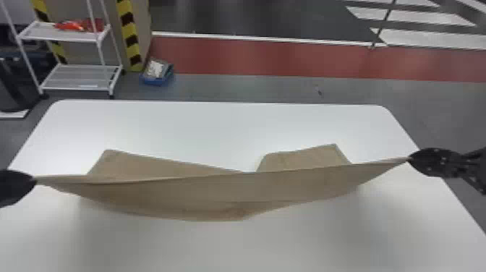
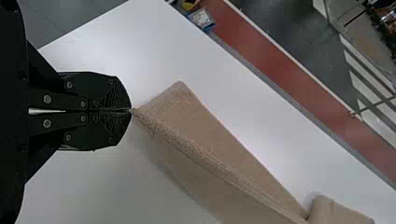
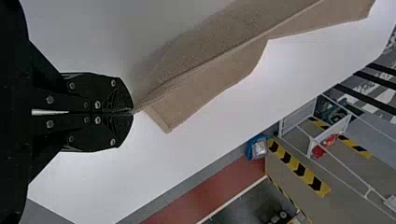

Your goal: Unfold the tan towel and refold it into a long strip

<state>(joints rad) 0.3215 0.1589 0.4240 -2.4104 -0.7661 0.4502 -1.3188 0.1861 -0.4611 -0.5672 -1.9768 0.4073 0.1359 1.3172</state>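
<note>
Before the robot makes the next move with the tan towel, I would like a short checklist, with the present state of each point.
1. Left gripper, jaws closed on the tan towel: ok.
2. Right gripper, jaws closed on the towel's other end: ok.
3. Raised edge stretched between both grippers, without deep sag: ok.
4. Far side of the towel forming one straight edge: not ok, two flaps stick out with a gap between them.
5. Cloth beneath the raised part flat on the white table: cannot tell, the raised part hides it.
</note>
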